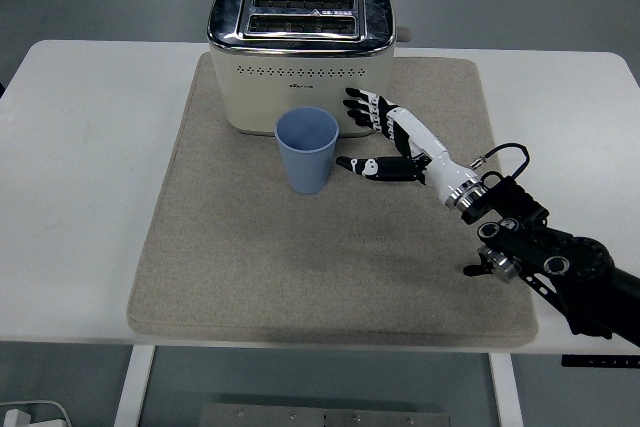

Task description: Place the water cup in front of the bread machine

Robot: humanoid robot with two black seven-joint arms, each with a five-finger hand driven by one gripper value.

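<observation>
Blue water cup [307, 150] stands upright on beige mat [330, 247], just in front of cream bread machine [300, 55]. Right hand [388, 139] sits just right of the cup, fingers spread, thumb pointing toward it, holding nothing; a narrow gap shows between them. Mat lies on white table [80, 167].

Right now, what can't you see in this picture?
- Inside of the blue cup: head view, its own wall hides the bottom.
- Toaster front, lower part: hidden behind the cup.
- Tiny print on the toaster: too small to read.
- Right hand, open beside the cup: its palm is turned away.
- Left arm: outside the picture.
</observation>
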